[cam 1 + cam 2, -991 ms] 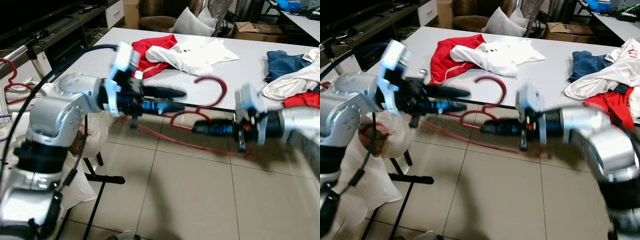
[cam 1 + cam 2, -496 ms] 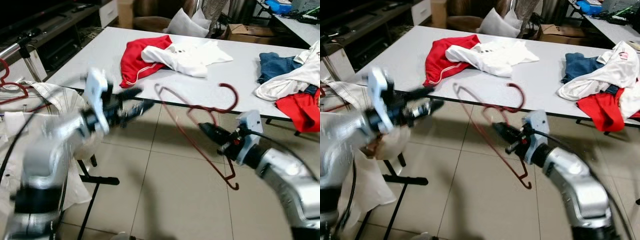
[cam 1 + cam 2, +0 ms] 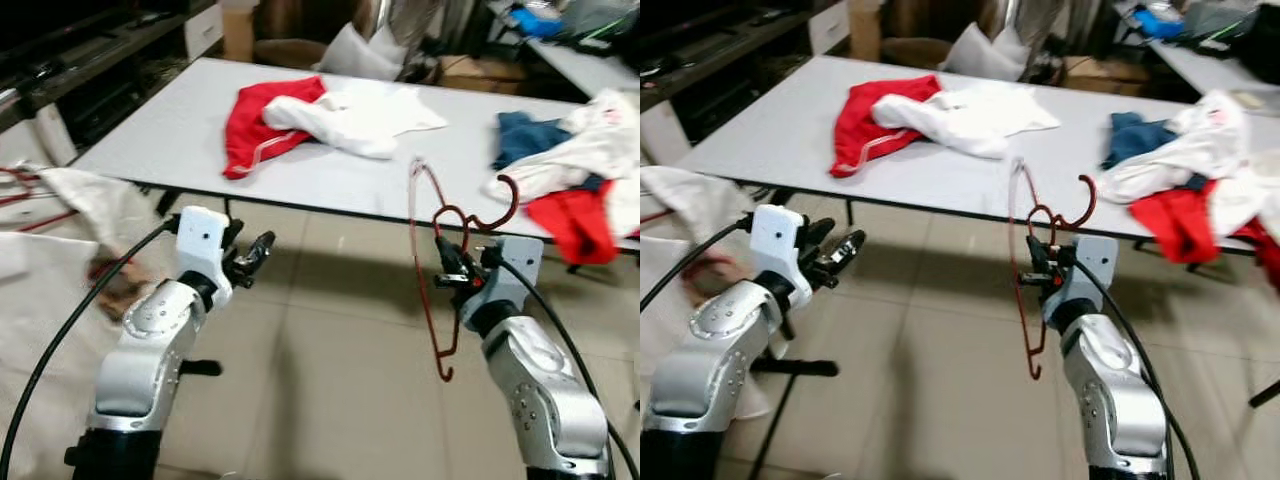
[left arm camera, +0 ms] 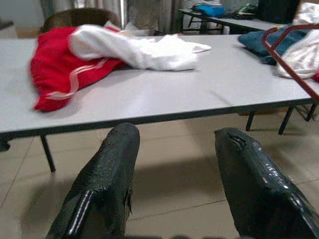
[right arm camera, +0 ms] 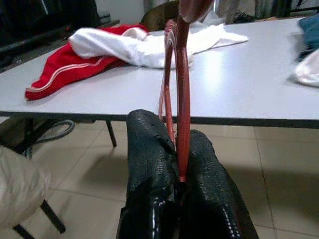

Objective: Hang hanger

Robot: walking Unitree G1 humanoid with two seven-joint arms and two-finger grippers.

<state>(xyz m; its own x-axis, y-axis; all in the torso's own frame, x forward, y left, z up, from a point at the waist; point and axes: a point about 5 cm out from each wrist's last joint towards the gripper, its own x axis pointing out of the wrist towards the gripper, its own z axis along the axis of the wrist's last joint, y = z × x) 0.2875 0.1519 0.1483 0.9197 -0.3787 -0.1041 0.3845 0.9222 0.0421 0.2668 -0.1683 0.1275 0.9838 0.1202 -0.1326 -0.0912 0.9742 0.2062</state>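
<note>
A red wire hanger (image 3: 428,250) hangs nearly upright over the tiled floor in front of the table, its hook (image 3: 503,203) at the top. My right gripper (image 3: 447,272) is shut on the hanger's wire just below the hook. In the right wrist view the wire (image 5: 182,74) runs up from between the closed fingers (image 5: 149,154). My left gripper (image 3: 258,252) is out to the left, well apart from the hanger. It is open, and the left wrist view shows its fingers (image 4: 112,169) spread with nothing between them.
The grey table (image 3: 170,140) ahead carries a red garment (image 3: 262,115), a white shirt (image 3: 350,115), blue jeans (image 3: 522,135) and a red and white pile (image 3: 585,200) at the right. White cloth (image 3: 60,270) lies draped at my left. Tiled floor (image 3: 330,360) lies between the arms.
The camera has shifted. The left gripper has drawn back to the left, away from the hanger. The right gripper has pulled in and turned the hanger from slanted to nearly upright.
</note>
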